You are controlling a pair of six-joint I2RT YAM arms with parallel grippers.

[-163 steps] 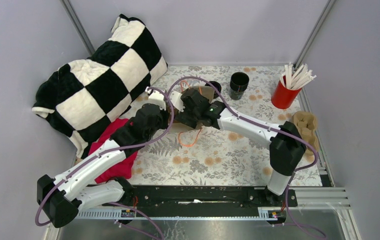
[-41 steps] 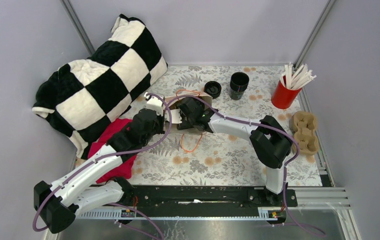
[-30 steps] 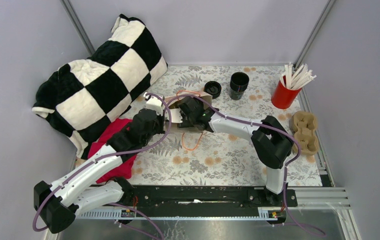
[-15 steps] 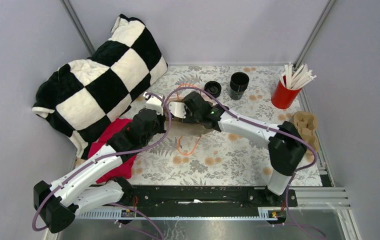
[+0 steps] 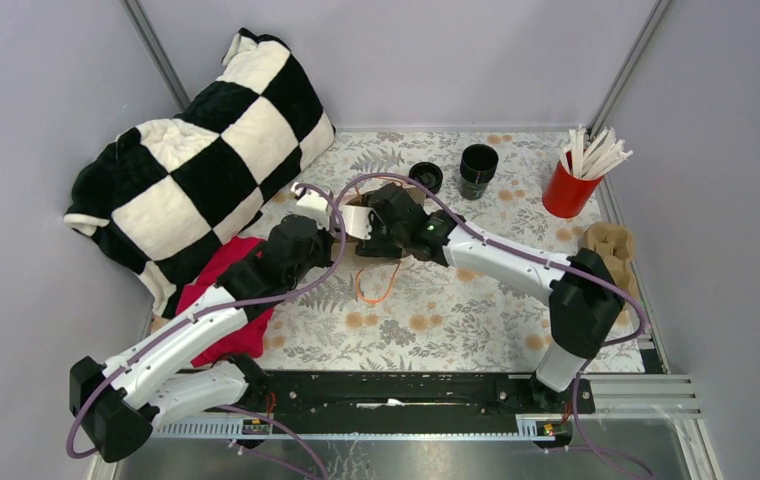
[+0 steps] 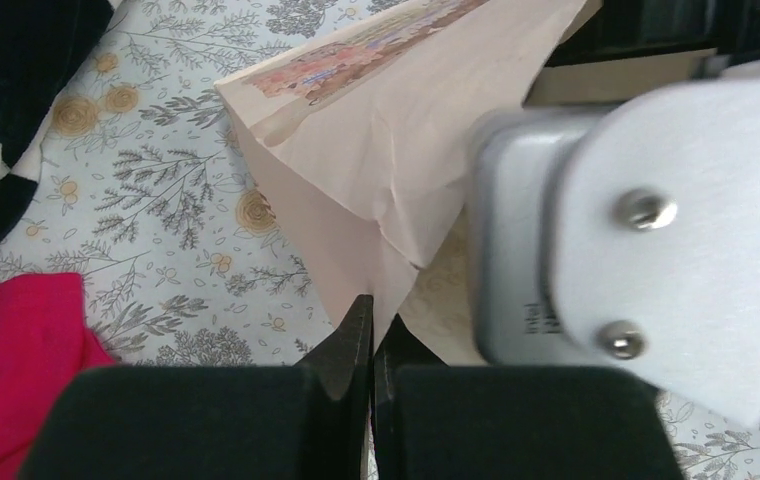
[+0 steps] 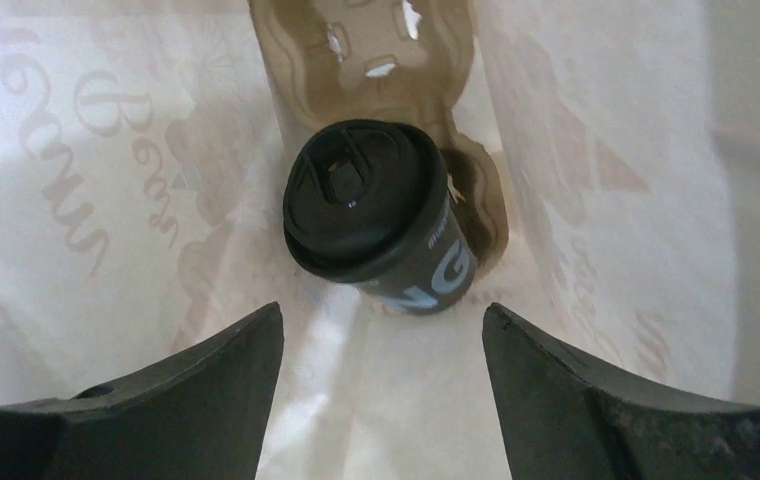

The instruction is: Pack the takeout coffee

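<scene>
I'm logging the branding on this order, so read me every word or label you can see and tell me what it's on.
"NG": large pale letters on the side of the takeout coffee; any further letters are hidden.
Small print beside them: too small to read.
Faint script on the paper bag: not legible.
Print on the grey housing beside the bag: blurred.

Paper bag point(image 7: 606, 150) walls hem the right claw point(image 7: 381, 310) sideways; the takeout coffee point(image 7: 376, 215) blocks straight ahead.

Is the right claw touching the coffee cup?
Apart. Right wrist view: bare bag shows between the open right gripper and the takeout coffee.
</scene>
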